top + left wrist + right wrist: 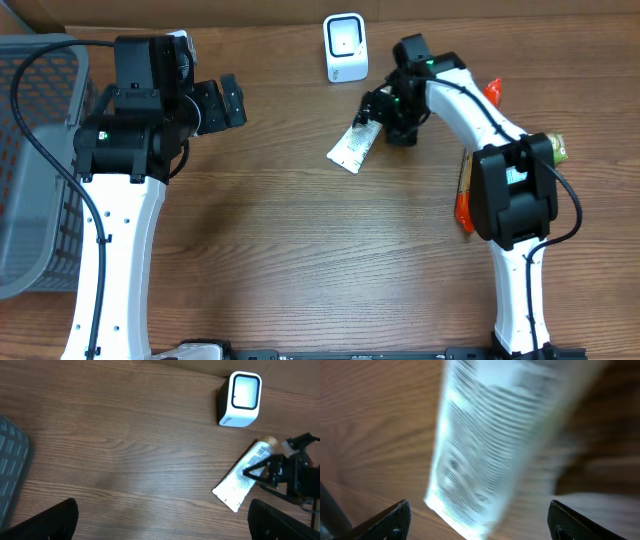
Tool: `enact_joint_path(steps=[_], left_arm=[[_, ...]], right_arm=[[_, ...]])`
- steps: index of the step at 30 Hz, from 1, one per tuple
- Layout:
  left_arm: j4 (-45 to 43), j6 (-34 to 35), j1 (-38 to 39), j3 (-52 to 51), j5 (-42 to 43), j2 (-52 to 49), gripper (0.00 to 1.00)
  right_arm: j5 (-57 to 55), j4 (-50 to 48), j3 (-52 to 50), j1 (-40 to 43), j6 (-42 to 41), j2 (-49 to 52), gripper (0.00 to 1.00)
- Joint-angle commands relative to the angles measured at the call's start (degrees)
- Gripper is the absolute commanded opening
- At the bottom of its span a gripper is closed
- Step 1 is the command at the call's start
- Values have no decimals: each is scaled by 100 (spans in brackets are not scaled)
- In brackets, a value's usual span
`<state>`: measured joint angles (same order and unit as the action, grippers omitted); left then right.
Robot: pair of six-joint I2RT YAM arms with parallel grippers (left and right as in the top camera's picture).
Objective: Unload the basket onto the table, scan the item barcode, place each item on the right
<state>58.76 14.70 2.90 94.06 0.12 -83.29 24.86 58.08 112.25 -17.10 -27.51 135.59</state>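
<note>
My right hand (372, 112) hangs with its jaws wide over the white tube (352, 148), which lies flat on the table (300, 250) near the scanner (345, 47); my left hand (232, 100) is wide, holding nothing

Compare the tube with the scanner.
The tube lies flat and slanted; the scanner stands upright. The tube is long and slim; the scanner is short and boxy. The tube is covered in print; the scanner shows a dark-rimmed window. The open right pincer straddles the tube's end; the scanner stands alone. Both are white and rest on the table.
</note>
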Motion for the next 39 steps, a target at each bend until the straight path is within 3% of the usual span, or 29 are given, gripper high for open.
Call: enact_joint_path(steps=[1, 5, 7, 8, 10, 11, 14, 16, 24, 29, 35, 39], left_arm=[[-7, 74, 13, 48, -72, 4, 100], [-7, 76, 13, 48, -72, 4, 100], [-7, 74, 13, 48, -72, 4, 100], [-7, 74, 13, 48, -72, 4, 100], [-7, 74, 13, 48, -72, 4, 99], [-7, 74, 13, 48, -72, 4, 100], [-7, 76, 13, 48, -72, 4, 99], [-7, 74, 20, 48, -72, 4, 100], [-7, 74, 17, 48, -72, 4, 100], [-7, 74, 17, 48, -72, 4, 100], [-7, 74, 17, 48, -72, 4, 100], [-7, 74, 17, 48, -72, 4, 100]], right_arm=[[-752, -369, -160, -197, -1001, -4, 88], [-988, -564, -238, -278, -1331, -4, 86], [-1001, -579, -238, -278, -1329, -4, 80], [-1032, -568, -238, -278, -1329, -4, 74], [-1060, -527, -238, -278, -1327, -4, 50], [-1071, -496, -238, -278, -1325, -4, 43], [-1067, -350, -238, -278, -1303, -4, 31], [-855, -157, -238, -278, -831, -4, 23], [-452, 697, -236, -264, 1250, -4, 23], [-1344, 1325, -236, -264, 2140, -4, 24], [-2201, 1582, -236, -258, 2481, -4, 56], [-1915, 1502, -315, -245, 2481, -4, 57]])
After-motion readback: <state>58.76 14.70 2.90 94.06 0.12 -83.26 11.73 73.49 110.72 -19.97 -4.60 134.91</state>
